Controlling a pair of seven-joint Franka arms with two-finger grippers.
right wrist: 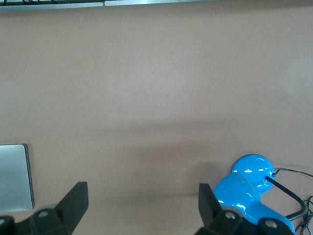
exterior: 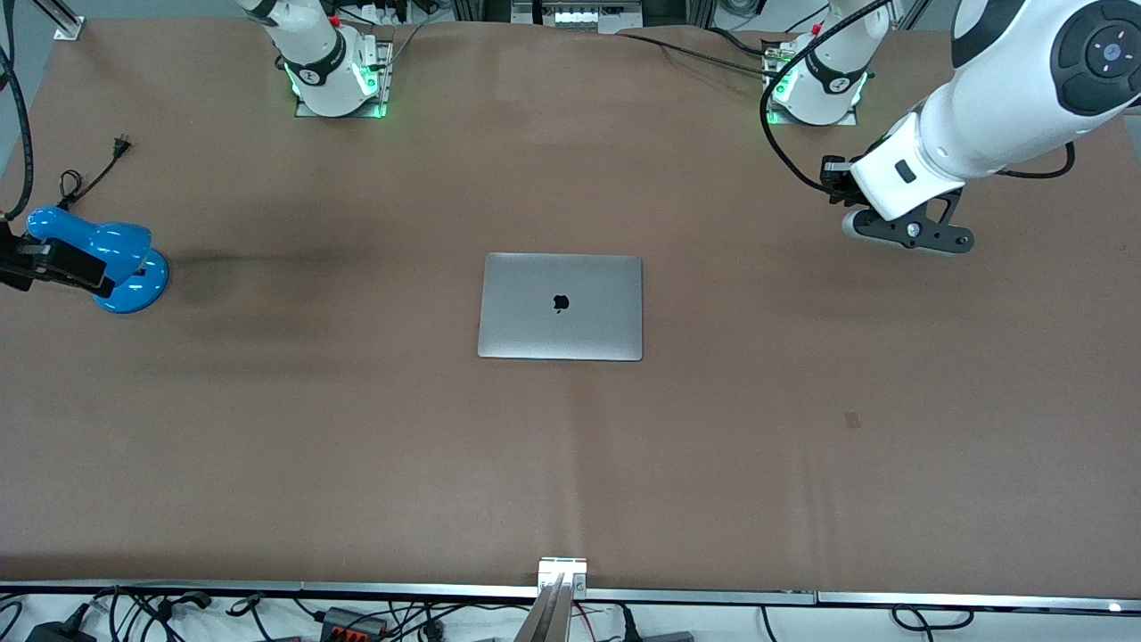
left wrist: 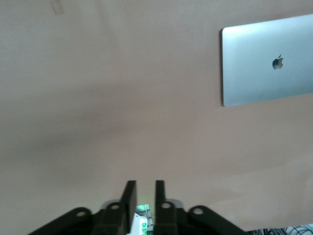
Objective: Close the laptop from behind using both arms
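Note:
The silver-grey laptop [exterior: 561,306] lies closed and flat in the middle of the table, its lid with the black apple logo facing up. It also shows in the left wrist view [left wrist: 269,66], and its corner shows in the right wrist view [right wrist: 14,176]. My left gripper [exterior: 833,178] hangs in the air over the table toward the left arm's end, well apart from the laptop. Its fingers [left wrist: 129,196] stand close together with only a narrow gap and hold nothing. My right gripper [right wrist: 142,196] is open wide and empty, over the right arm's end of the table [exterior: 62,263].
A glossy blue object [exterior: 125,263] with a black cord and plug [exterior: 120,144] sits at the right arm's end of the table, under my right gripper; it also shows in the right wrist view [right wrist: 244,188]. Both arm bases [exterior: 334,76] [exterior: 816,89] stand along the table's edge farthest from the front camera. A metal bracket [exterior: 562,571] sits at the nearest edge.

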